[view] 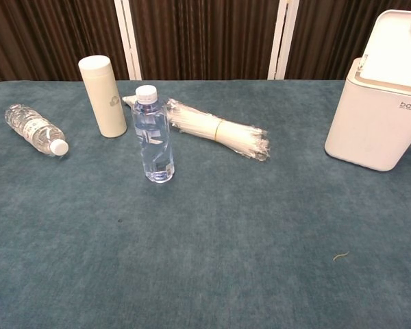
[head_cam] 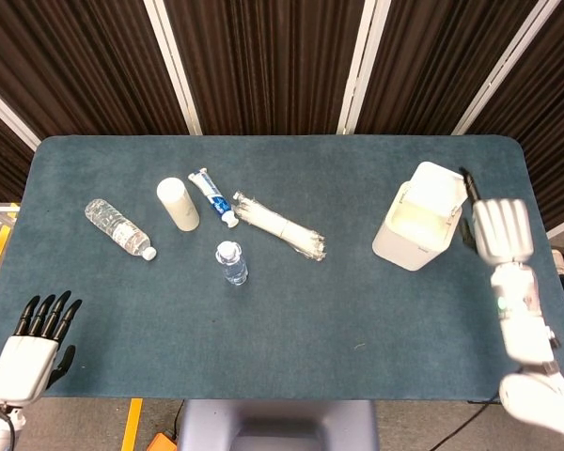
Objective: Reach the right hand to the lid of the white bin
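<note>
The white plastic bin's flat hinged lid (head_cam: 441, 182) stands raised at the right of the frame, tilted back toward the upper right above the white bin (head_cam: 415, 228) on the blue-carpeted counter (head_cam: 291, 310). The right hand (head_cam: 501, 228), seen only in the head view, sits just right of the lid, its dark fingers (head_cam: 467, 178) at the lid's edge; contact and spread are unclear. The left hand (head_cam: 33, 343), lower left, is empty with fingers apart.

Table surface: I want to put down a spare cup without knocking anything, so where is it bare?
Bare cloth runs along the whole near edge of the table, and between the straw bundle and the white bin. It is crowded around the cream tumbler, toothpaste tube and upright bottle. The right hand sits beside the bin.
</note>
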### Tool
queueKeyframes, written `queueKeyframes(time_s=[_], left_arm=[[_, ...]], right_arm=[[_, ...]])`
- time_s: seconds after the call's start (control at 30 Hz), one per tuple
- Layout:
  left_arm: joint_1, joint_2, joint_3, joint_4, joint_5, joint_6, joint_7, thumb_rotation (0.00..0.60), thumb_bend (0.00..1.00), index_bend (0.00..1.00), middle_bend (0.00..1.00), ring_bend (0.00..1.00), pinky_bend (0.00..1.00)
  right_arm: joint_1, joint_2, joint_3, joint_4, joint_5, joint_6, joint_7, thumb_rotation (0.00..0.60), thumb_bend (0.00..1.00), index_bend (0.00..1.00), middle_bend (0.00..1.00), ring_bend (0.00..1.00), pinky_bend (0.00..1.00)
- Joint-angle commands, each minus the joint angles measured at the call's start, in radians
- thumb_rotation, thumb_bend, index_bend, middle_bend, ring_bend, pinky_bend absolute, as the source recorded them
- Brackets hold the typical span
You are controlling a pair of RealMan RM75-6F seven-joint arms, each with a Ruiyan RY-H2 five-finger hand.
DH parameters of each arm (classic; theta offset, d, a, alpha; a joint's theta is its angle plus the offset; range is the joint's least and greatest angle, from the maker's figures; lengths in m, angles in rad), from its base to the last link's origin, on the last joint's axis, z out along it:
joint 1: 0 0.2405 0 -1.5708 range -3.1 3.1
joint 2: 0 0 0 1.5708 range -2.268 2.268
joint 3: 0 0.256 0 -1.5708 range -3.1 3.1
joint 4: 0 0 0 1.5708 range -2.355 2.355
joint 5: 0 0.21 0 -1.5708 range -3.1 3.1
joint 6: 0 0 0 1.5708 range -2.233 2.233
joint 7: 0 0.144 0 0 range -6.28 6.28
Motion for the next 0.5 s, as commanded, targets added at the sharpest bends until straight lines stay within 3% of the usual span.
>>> queueKeyframes(time_s=[0.03, 0.23, 0.5], left_arm=[[-0.004, -0.003, -0.001, 0.002, -0.006, -0.005, 0.004, 0.6, 0.46, 0.0, 0.0, 0.0, 0.0], [0.002, -0.009, 0.007, 0.002, 0.003, 0.004, 0.017, 0.6, 0.46, 0.0, 0.0, 0.0, 0.0], [0.003, -0.016, 0.006, 0.003, -0.001, 0.01, 0.03, 0.6, 0.46, 0.0, 0.0, 0.0, 0.0]], right_arm=[[0.189, 0.003, 0.103, 0.066, 0.292, -0.114, -0.226, 0.6, 0.53, 0.22, 1.0, 1.0, 1.0], [0.245, -0.023, 0.058, 0.156, 0.436, -0.156, -0.275, 0.6, 0.53, 0.26, 1.0, 1.0, 1.0], [0.283, -0.044, -0.003, 0.217, 0.48, -0.241, -0.24, 0.6, 0.53, 0.35, 1.0, 1.0, 1.0]])
